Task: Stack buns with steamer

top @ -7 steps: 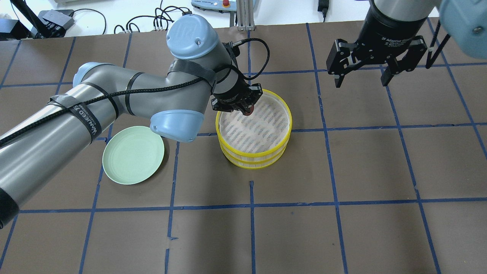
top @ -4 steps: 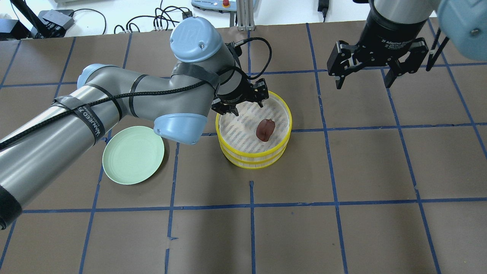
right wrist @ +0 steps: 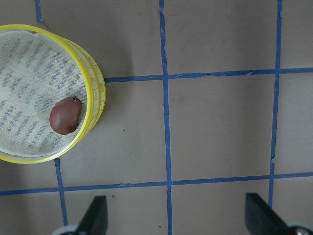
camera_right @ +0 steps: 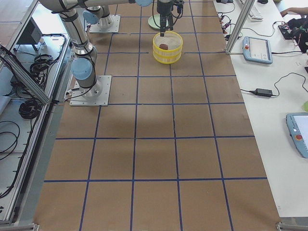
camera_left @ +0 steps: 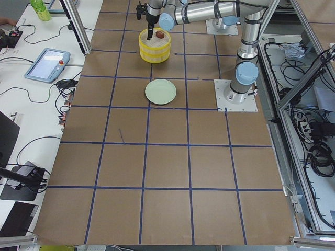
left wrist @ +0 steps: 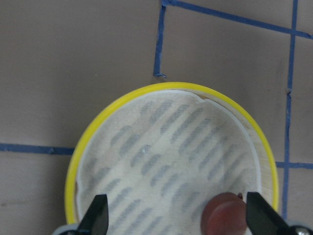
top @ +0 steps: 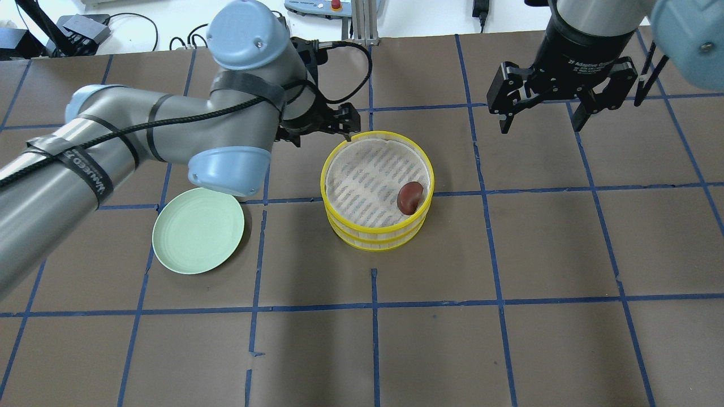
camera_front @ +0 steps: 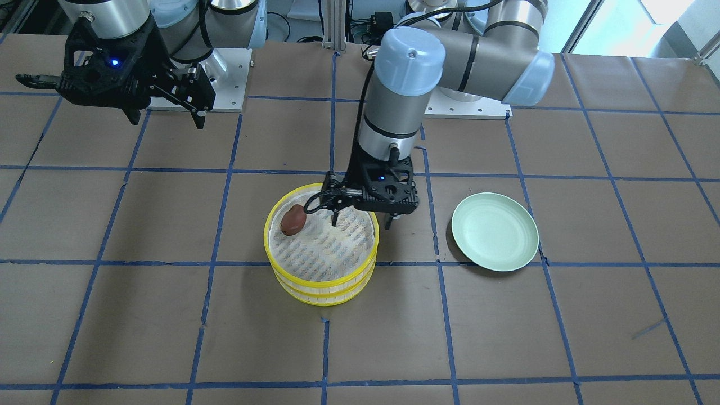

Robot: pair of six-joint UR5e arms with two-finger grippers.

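The left gripper point(top: 320, 134) hangs above the steamer point(top: 373, 238), over the rim on the robot's left side. Its jaws stand apart with nothing between them. In the front-facing view the same gripper point(camera_front: 361, 220) shows both black fingertips clear of the rim, though how high it sits above the basket is hard to judge from these angles.

The reddish-brown bun point(top: 410, 197) lies on the striped liner cloth in the top tier. It sits against the inner wall on the robot's right, across the basket from the left gripper and apart from it. The front-facing view shows the bun point(camera_front: 293, 220) close under the yellow rim of the steamer point(camera_front: 323, 292). In the left wrist view the bun point(left wrist: 224, 216) sits low in the picture between the two fingers point(left wrist: 98, 216), with the liner below the camera.

The steamer is two yellow-rimmed tiers, one on top of the other. What the lower tier holds is hidden.

The right gripper point(top: 540, 121) is held up well apart from the steamer on the robot's right, its jaws spread wide and empty. Its wrist view looks down on the brown table point(right wrist: 220, 127), with the bun point(right wrist: 65, 115) and the steamer at the left edge of the picture.

A pale green plate point(top: 198, 230) lies on the table to the steamer's left, near it and not touching, partly under the left arm's elbow.
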